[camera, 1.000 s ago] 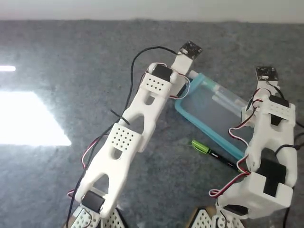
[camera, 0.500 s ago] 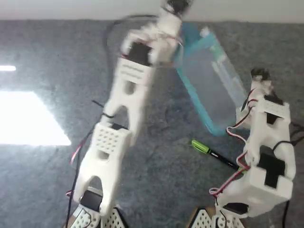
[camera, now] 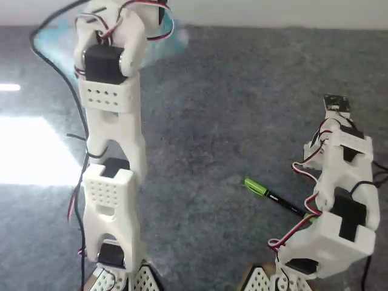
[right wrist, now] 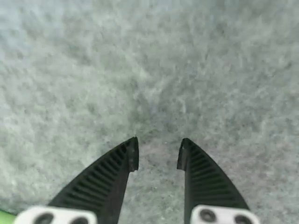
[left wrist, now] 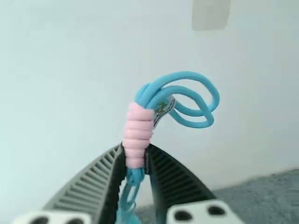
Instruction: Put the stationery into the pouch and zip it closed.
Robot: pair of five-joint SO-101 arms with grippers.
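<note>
Pouch (camera: 57,25) swung up, left pincer (left wrist: 135,151) clenched on its cord (left wrist: 138,133) (pink-beaded), right pincer (right wrist: 158,154) parted

In the high view the pouch (camera: 48,30) is seen just as a blue blur, mostly hidden behind the left arm (camera: 112,91), whose tip is cut off by the top edge. The black end of the pen (camera: 267,195) is covered by the right arm (camera: 339,200). In the left wrist view the lower part of the cord (left wrist: 187,100) is seen between the jaws. A green bit (right wrist: 5,215) is cut off at the right wrist view's edge.
</note>
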